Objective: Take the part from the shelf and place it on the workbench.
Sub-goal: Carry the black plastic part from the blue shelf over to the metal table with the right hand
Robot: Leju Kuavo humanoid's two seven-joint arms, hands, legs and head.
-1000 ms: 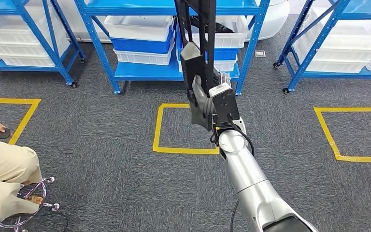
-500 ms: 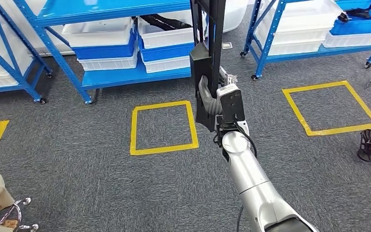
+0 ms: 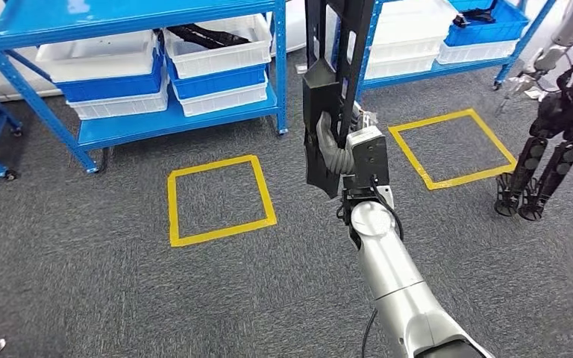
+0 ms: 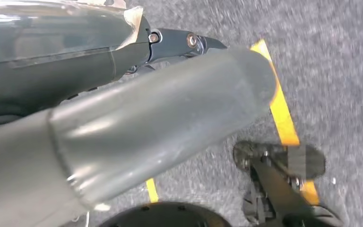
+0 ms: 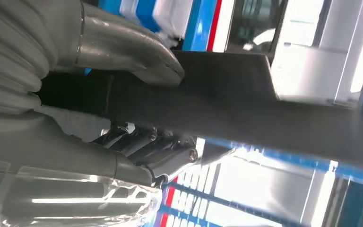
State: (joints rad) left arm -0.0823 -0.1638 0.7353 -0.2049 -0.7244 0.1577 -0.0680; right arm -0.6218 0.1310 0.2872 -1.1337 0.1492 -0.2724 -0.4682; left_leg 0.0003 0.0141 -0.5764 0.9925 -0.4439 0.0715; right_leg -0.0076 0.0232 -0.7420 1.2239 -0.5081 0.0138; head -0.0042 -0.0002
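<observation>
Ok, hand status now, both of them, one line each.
Left hand: in view at the wrist, open.
Right hand: closed around the long black part, holding it upright.

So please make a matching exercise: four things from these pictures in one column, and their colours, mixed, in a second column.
Things:
1. long part held by the right hand
2. shelf frame
3. tape square on the floor
4. top bin on the shelf

Colours:
A. yellow
B. white
C. black
D. blue

Pairs: 1-C, 2-D, 3-A, 4-B
</observation>
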